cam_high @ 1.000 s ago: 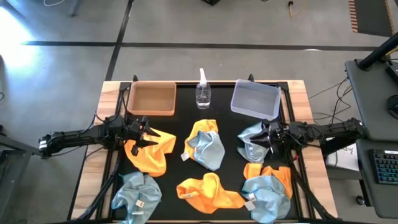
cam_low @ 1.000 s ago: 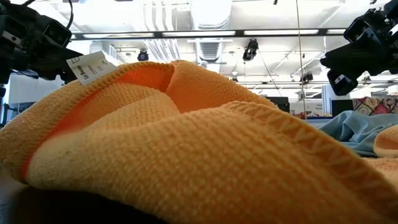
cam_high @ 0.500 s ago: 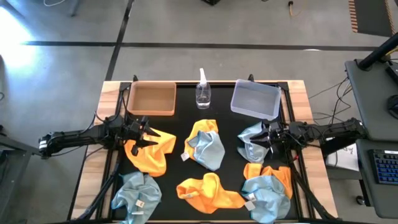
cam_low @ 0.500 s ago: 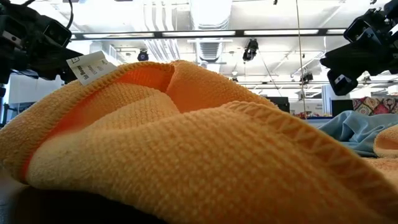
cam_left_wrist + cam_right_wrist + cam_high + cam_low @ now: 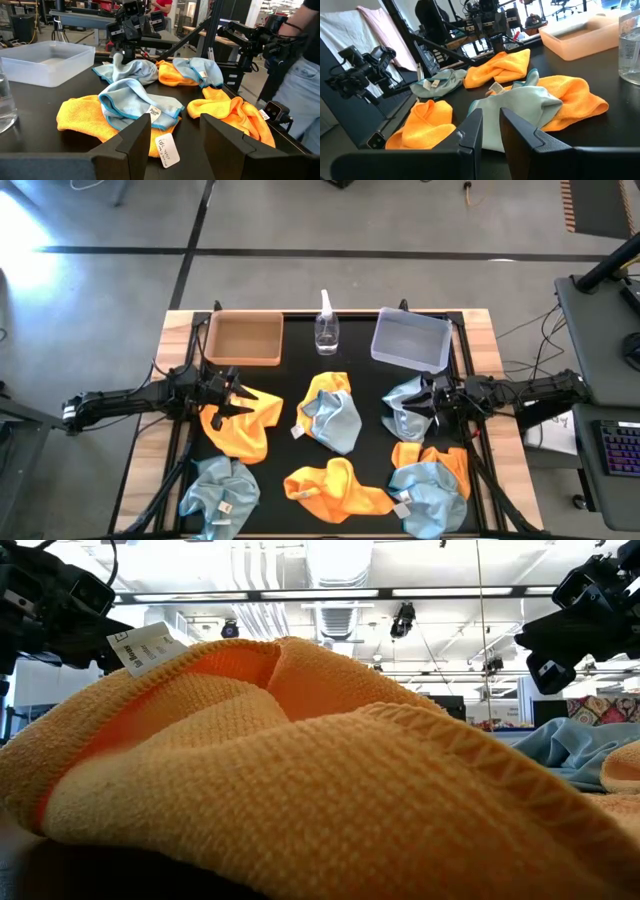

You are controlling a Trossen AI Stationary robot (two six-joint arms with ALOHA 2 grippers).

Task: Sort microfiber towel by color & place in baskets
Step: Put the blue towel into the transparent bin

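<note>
Two dark arms work a black-topped table [image 5: 365,480] strewn with unsorted microfiber cloths; both baskets sit bare at the far edge, the tan basket [image 5: 244,339] on the left and the grey-blue basket [image 5: 410,340] on the right, with a clear spray bottle [image 5: 326,330] standing between them. The left claw [image 5: 236,398], fingers partly open and holding nothing, sits at the near edge of an orange towel [image 5: 245,423], its white tag showing between the fingers in the left wrist view; the right claw [image 5: 428,406], fingers drawn narrow, hovers at a pale blue towel [image 5: 404,408], and whether it grips the cloth cannot be told. An orange and blue pair [image 5: 330,410] overlaps at centre; another orange towel [image 5: 335,486] lies at the front, a blue one [image 5: 220,488] at front left, and a mixed heap [image 5: 430,475] at front right.

The likely trouble is a pinch that catches two colours where cloths overlap, or a trailing corner dragging a neighbour along; a carry swung wide toward either basket could knock the bottle. Open table is scarce among the cloths; the clearest lanes seem to run straight back from each claw to the basket on its own side.
</note>
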